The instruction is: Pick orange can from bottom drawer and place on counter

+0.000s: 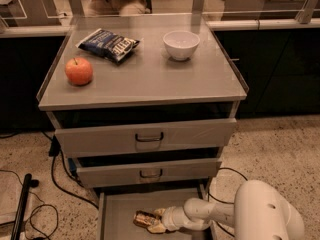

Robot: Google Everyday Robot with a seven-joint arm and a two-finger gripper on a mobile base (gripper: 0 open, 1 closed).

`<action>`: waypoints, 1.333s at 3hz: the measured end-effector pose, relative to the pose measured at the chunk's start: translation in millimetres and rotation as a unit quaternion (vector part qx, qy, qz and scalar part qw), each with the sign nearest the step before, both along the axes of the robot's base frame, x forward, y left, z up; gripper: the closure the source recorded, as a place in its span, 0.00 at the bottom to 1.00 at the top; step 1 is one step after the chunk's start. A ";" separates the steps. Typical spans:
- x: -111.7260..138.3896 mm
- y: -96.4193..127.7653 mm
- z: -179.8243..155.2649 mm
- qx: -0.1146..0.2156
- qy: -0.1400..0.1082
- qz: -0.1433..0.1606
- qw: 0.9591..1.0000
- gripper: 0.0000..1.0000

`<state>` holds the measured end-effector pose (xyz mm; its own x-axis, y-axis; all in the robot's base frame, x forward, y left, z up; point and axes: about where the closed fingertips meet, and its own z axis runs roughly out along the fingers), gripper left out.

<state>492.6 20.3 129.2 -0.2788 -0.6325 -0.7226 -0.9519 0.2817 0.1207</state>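
Camera view looks down on the counter [150,86], the flat grey rectangular top of a drawer cabinet with low clear raised edges. On it sit a round orange-red apple [79,71] at the left, a crumpled dark blue snack bag [108,45] behind the apple, and a small white bowl [181,44] toward the back right, all well apart from each other. Below are two grey drawers with dark loop handles, the upper drawer [100,138] and the middle drawer [110,174], both pulled out slightly. The bottom drawer [117,211], a shallow grey tray, is pulled out farthest. The small shiny orange-gold metal drink can [142,218] lies on its side on the drawer floor. The pale two-finger gripper [156,221] is down inside this drawer at the can's right end, reaching in from the right on the white robot arm [220,213]. It has clamped onto the can. Black cables [56,176] trail over the speckled floor left of the cabinet.
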 end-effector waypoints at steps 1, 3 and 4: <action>-5.7 -16.7 28.8 0.008 -0.010 0.007 1.000 1.00; -13.5 -60.0 105.1 0.046 -0.042 0.015 0.998 1.00; -12.3 -86.9 157.1 0.044 -0.067 0.026 0.996 1.00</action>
